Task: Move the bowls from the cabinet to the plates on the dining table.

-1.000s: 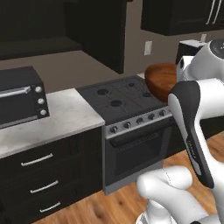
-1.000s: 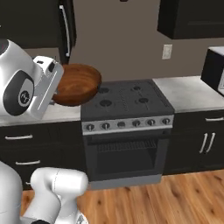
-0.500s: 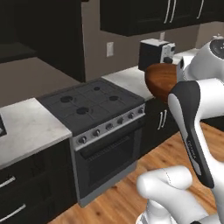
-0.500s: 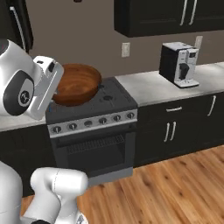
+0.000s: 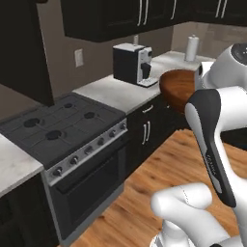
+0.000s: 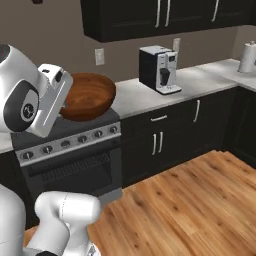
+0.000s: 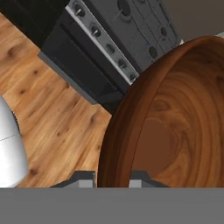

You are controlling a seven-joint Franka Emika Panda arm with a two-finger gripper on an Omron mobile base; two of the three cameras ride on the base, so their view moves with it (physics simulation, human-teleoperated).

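Observation:
A glossy reddish-brown bowl [image 7: 175, 113] hangs in the air in front of the arm, and my gripper [image 7: 112, 181] is shut on its rim, one finger inside and one outside. From the left the same bowl [image 5: 181, 89] shows beside the white hand, above the lower cabinets. From the right the bowl [image 6: 87, 96] sits tilted against the hand, over the stove's right edge. The plates and the dining table are out of view. Dark wall cabinets [image 6: 165, 15] with long vertical silver handles hang above the counter.
A black stove [image 5: 58, 130] with front knobs stands below and left of the bowl. On the pale counter [image 6: 200, 82] are a coffee machine [image 6: 160, 69] and a paper towel roll [image 6: 248, 56]. Wooden floor [image 6: 190, 200] stretches to the right.
The whole picture has slid left, so the camera has swung right: the toaster oven left the view, then the coffee machine and corner counter came in. The bowl stays in the gripper.

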